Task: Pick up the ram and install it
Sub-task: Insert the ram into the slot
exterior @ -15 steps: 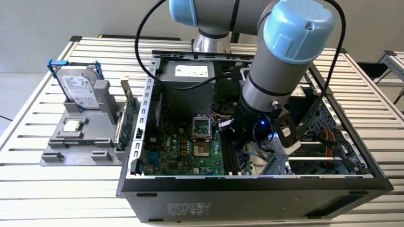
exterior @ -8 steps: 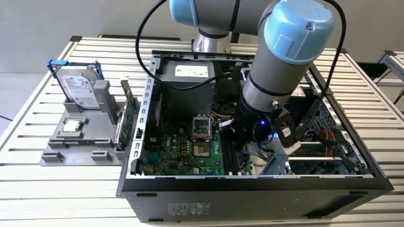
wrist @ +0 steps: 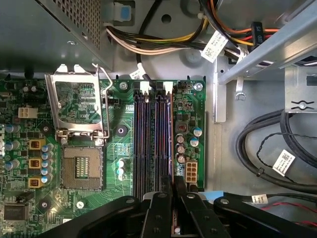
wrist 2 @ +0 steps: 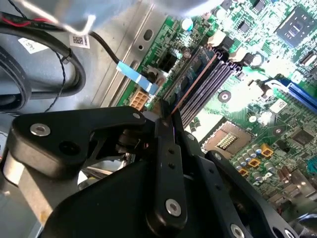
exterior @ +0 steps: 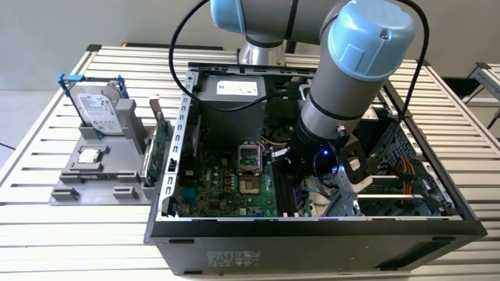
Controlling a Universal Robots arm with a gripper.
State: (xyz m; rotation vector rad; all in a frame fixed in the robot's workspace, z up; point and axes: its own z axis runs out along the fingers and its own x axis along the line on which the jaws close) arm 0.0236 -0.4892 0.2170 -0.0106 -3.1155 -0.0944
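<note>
Our claw [wrist: 174, 208] is clamped on the ram [wrist: 171, 144], which we see edge-on in both wrist views, standing in a memory slot [wrist: 161, 139] of the green motherboard [wrist: 119, 148]. Beyond it lie the processor socket [wrist: 81, 166] and cables [wrist: 148, 42].

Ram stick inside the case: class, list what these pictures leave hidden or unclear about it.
- Exterior view: the arm covers the memory slots.
- Both wrist views: the gripper hides the ram's near end.
- First wrist view: whether the ram is fully seated cannot be told.
</note>
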